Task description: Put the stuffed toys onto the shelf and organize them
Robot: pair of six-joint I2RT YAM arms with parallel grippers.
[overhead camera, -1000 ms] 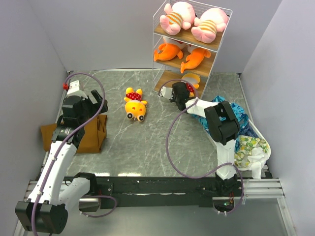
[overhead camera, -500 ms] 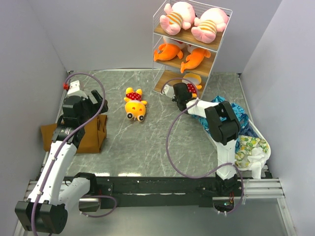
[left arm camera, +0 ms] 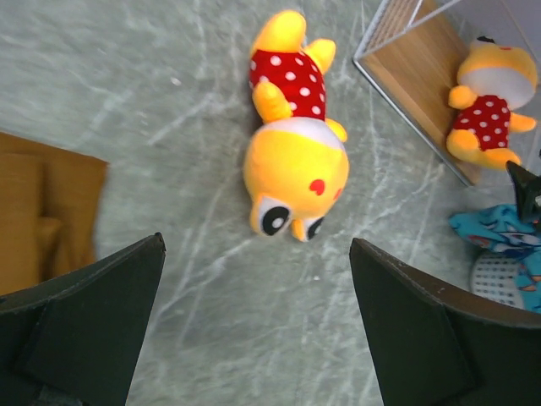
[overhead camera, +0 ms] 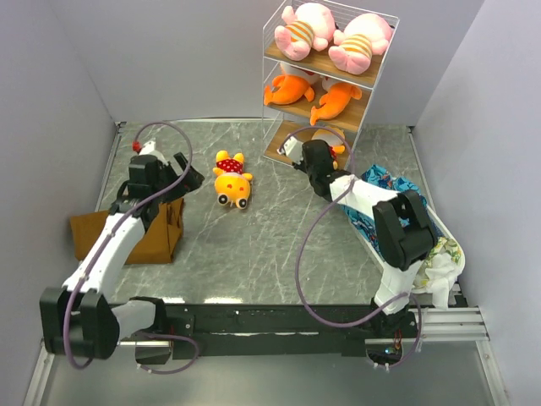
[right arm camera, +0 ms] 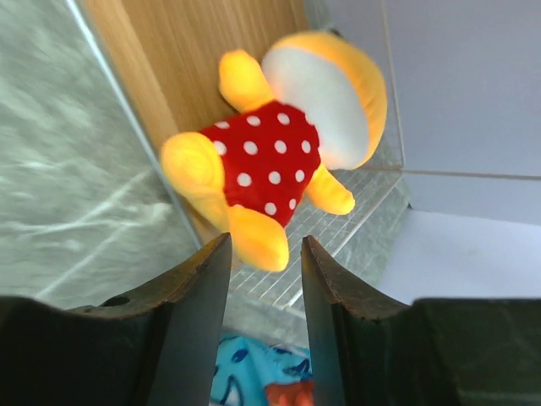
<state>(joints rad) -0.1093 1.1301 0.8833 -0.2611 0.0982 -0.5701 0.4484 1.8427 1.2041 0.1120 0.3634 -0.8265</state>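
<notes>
One yellow stuffed toy (overhead camera: 232,179) in a red polka-dot shirt lies on the table, left of the shelf (overhead camera: 280,144). My left gripper (overhead camera: 182,167) hovers open just beside it; in the left wrist view the toy (left arm camera: 292,152) lies beyond the wide-spread fingertips (left arm camera: 256,245). A second yellow toy (right arm camera: 270,161) lies on the shelf's bottom board (right arm camera: 186,68). My right gripper (right arm camera: 265,245) is open, with the toy's foot at its tips and a gap on one side. Two pink toys (overhead camera: 302,30) fill the top board, two orange fish (overhead camera: 287,89) the middle one.
A brown cloth (overhead camera: 144,233) lies at the table's left, under the left arm. A blue patterned cloth (overhead camera: 380,199) and other fabric in a white basket (overhead camera: 435,262) sit at the right, beneath the right arm. Walls close in on three sides.
The left arm has swung right and forward toward the yellow toy on the table. The right gripper rose a little at the bottom board, and its jaws have opened a little wider at the second yellow toy.
</notes>
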